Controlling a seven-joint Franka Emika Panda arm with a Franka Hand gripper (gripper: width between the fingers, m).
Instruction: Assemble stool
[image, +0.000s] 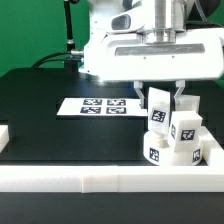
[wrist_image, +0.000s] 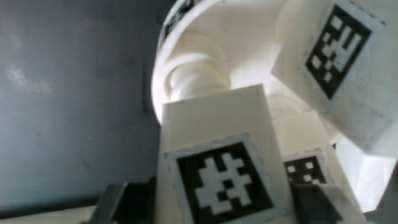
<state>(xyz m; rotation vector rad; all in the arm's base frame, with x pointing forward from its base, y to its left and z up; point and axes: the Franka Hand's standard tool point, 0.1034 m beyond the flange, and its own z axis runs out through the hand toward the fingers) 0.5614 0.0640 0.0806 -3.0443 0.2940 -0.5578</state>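
Note:
The white stool stands at the exterior view's right, against the front rail. Its round seat disc (image: 163, 152) carries two blocky legs (image: 186, 128) with marker tags. My gripper (image: 163, 98) comes down from above and is shut on a third tagged leg (image: 158, 112), holding it upright against the seat. In the wrist view this leg (wrist_image: 217, 150) fills the middle between my two dark fingers (wrist_image: 121, 202). Its end meets the curved seat disc (wrist_image: 210, 72). The other legs show beside it.
The marker board (image: 100, 105) lies flat on the black table behind the stool. A long white border rail (image: 90, 179) runs along the front edge, and another rail piece (image: 5, 138) sits at the exterior view's left.

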